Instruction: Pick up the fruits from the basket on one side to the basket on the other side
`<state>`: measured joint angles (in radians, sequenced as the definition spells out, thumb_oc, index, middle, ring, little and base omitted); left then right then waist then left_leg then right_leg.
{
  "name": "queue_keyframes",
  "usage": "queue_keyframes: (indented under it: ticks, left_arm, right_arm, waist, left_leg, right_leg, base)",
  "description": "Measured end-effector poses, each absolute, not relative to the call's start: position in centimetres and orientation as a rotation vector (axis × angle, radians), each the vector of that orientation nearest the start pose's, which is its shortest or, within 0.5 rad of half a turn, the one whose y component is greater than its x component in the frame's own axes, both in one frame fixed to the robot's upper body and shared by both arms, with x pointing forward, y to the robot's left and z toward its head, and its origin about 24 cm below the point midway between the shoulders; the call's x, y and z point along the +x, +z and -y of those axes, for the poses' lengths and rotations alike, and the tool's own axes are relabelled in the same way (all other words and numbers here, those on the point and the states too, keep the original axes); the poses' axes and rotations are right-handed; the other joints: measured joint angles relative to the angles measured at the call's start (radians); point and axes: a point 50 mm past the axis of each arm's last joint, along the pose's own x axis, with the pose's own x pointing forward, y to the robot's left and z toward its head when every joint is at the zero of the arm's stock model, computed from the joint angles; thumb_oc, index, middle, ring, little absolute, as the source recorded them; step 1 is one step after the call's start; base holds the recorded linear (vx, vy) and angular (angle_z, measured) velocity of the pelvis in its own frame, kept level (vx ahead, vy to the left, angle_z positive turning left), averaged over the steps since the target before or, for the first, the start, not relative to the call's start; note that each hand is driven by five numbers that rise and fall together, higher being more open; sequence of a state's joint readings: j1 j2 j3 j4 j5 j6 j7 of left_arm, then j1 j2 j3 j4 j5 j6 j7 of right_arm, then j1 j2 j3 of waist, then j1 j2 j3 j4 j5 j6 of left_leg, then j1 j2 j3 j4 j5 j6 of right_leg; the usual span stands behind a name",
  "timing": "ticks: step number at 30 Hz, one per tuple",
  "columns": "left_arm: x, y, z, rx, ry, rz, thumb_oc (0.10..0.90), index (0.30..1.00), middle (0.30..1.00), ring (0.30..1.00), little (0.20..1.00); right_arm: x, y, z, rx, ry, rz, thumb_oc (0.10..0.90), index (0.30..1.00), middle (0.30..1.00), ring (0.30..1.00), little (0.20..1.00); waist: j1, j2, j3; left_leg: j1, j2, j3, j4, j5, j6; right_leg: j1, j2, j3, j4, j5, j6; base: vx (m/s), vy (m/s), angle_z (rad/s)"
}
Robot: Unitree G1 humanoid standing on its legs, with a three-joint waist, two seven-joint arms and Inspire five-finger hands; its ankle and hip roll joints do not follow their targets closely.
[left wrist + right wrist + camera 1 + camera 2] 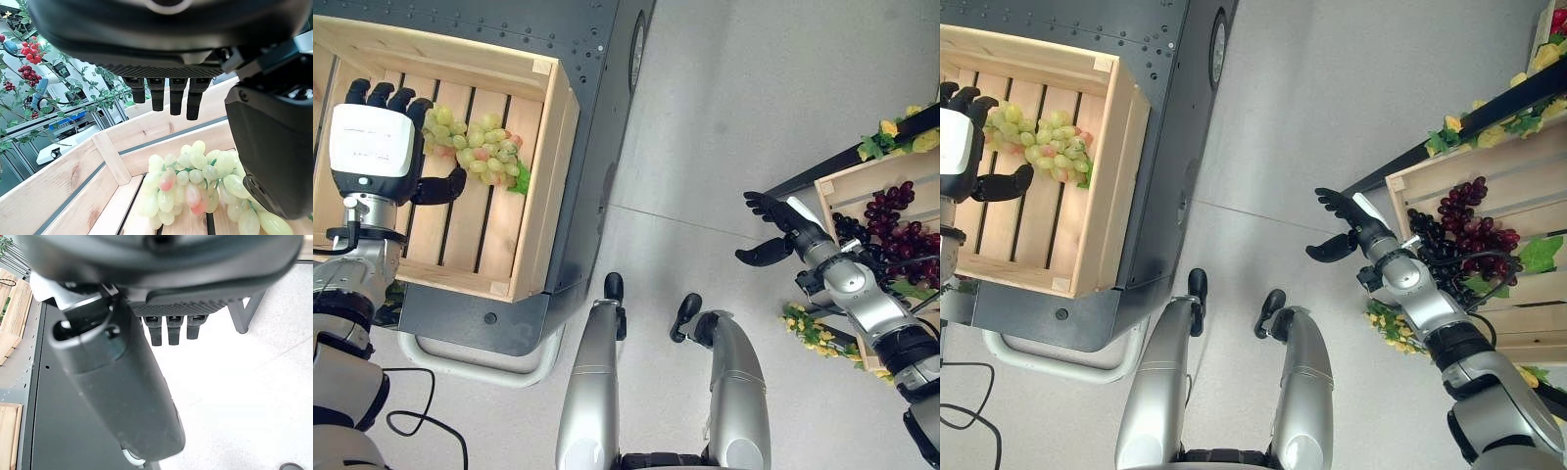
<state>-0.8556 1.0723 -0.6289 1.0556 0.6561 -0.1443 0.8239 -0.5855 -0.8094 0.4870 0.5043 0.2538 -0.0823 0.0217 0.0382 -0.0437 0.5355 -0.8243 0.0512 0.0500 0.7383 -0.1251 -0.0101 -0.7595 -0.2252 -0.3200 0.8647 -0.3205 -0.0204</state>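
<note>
A bunch of green grapes (480, 147) with a few pinkish ones lies on the slats of the wooden crate (543, 196) at the left. My left hand (372, 147) hovers inside that crate just left of the bunch, open, fingers straight and thumb out below the grapes (195, 181). Nothing is held in it. My right hand (781, 230) hangs open over the floor, empty, a little left of the right-hand wooden crate (862, 181). That crate holds dark purple grapes (896, 230).
The left crate rests on a dark grey metal table (597, 59). Yellow flowers and green leaves (808, 328) trim the right stand, with more yellow and green decoration (901, 132) above it. Grey floor lies between the two crates.
</note>
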Motion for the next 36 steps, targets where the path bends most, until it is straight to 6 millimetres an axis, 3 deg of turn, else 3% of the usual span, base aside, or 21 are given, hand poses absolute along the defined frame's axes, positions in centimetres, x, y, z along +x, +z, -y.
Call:
queue_keyframes:
  ticks: [7, 12, 19, 23, 27, 36]
  left_arm:
    - [33.8, 21.8, -35.7, 2.038, 0.517, 0.366, 0.8, 0.9, 0.9, 0.9, 0.9]
    - [34.7, 21.4, -34.5, 2.151, 0.366, 0.332, 0.8, 0.9, 0.9, 0.9, 0.9]
    - [35.6, 22.4, -33.1, 2.196, 0.31, 0.353, 0.8, 0.9, 0.9, 0.9, 0.9]
    - [35.8, 23.1, -32.9, 2.213, 0.321, 0.338, 0.8, 0.9, 0.9, 0.9, 0.9]
    - [35.8, 25.1, -32.9, 2.238, 0.336, 0.292, 0.8, 0.9, 0.9, 0.9, 0.9]
    - [36.1, 25.8, -33.0, 2.208, 0.333, 0.205, 0.8, 0.9, 0.9, 0.9, 0.9]
  right_arm:
    - [34.5, 12.1, 24.6, -0.682, 0.174, -0.003, 0.8, 0.9, 0.9, 0.9, 0.9]
    - [34.7, 12.3, 24.4, -0.66, 0.194, -0.001, 0.8, 0.9, 0.9, 0.9, 0.9]
    - [34.8, 12.4, 24.4, -0.647, 0.21, -0.01, 0.8, 0.9, 0.9, 0.9, 0.9]
    - [34.6, 11.9, 24.2, -0.656, 0.233, -0.02, 0.8, 0.9, 0.9, 0.9, 0.9]
    - [34.6, 12.2, 24.3, -0.628, 0.235, -0.009, 0.8, 0.9, 0.9, 0.9, 0.9]
    - [34.6, 12.6, 24.0, -0.627, 0.264, 0.022, 0.8, 0.9, 0.9, 0.9, 0.9]
  waist:
    - [-0.008, -0.002, 0.0]
    - [-0.025, -0.011, 0.0]
    - [-0.037, -0.013, -0.001]
    - [-0.036, -0.015, -0.003]
    - [-0.03, -0.02, -0.003]
    - [-0.024, -0.021, -0.004]
  left_leg:
    - [-0.036, 0.001, -0.014, 0.018, -0.001, 0.002]
    - [-0.049, 0.001, -0.012, 0.023, -0.005, 0.009]
    - [-0.062, 0.001, -0.009, 0.024, -0.007, 0.011]
    - [-0.074, 0.002, -0.007, 0.023, -0.006, 0.011]
    - [-0.097, 0.008, 0.004, 0.02, -0.004, 0.017]
    - [-0.101, 0.019, 0.02, 0.016, 0.002, 0.015]
  right_leg:
    - [-0.021, 0.011, -0.001, -0.001, 0.005, 0.007]
    - [-0.032, 0.013, 0.005, -0.004, 0.008, 0.012]
    - [-0.046, 0.014, 0.01, -0.005, 0.01, 0.015]
    - [-0.061, 0.015, 0.013, -0.003, 0.011, 0.016]
    - [-0.088, 0.016, 0.019, -0.004, 0.012, 0.017]
    - [-0.097, 0.019, 0.024, -0.005, 0.016, 0.015]
  base:
    - [0.0, 0.004, 0.01]
    - [0.0, 0.0, 0.0]
    - [0.0, 0.0, 0.0]
    - [-0.03, -0.001, 0.0]
    - [0.01, 0.003, 0.0]
    - [-0.01, 0.003, 0.0]
